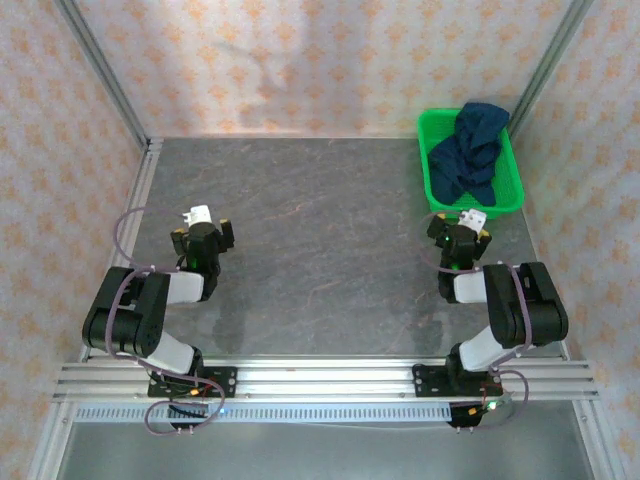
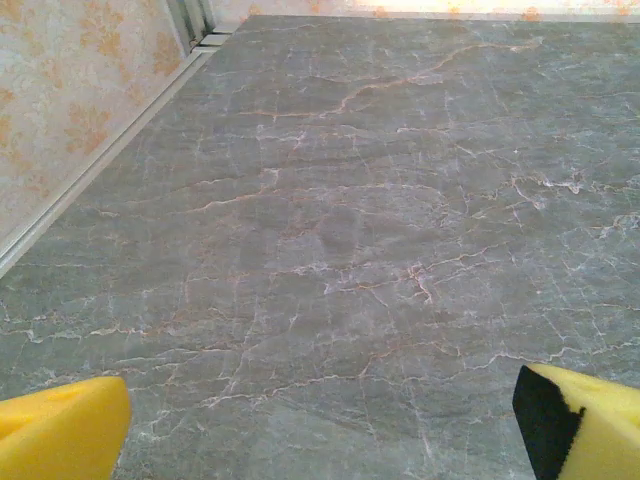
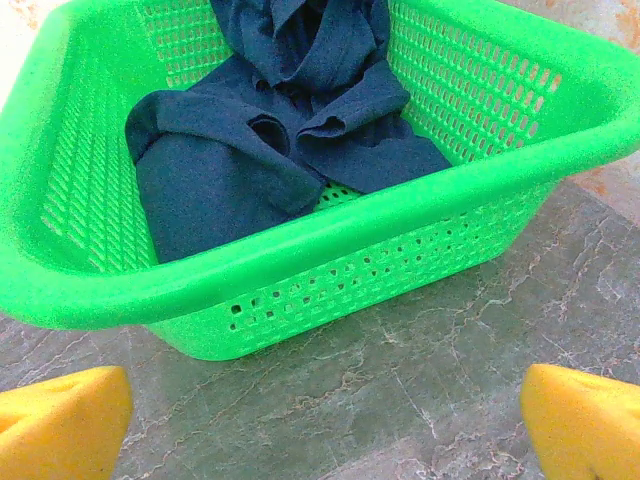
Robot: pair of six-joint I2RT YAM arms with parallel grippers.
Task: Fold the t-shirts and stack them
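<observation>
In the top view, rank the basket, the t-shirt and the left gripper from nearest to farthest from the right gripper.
1. The basket: its near rim lies just ahead of the right gripper, at the far right.
2. The t-shirt: heaped inside the basket, past that rim.
3. The left gripper: far across the table, to the left.

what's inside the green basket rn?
A crumpled dark navy t-shirt lies in the green basket, climbing its far wall. A bit of mesh floor shows near the front wall. Anything beneath the cloth is covered.
</observation>
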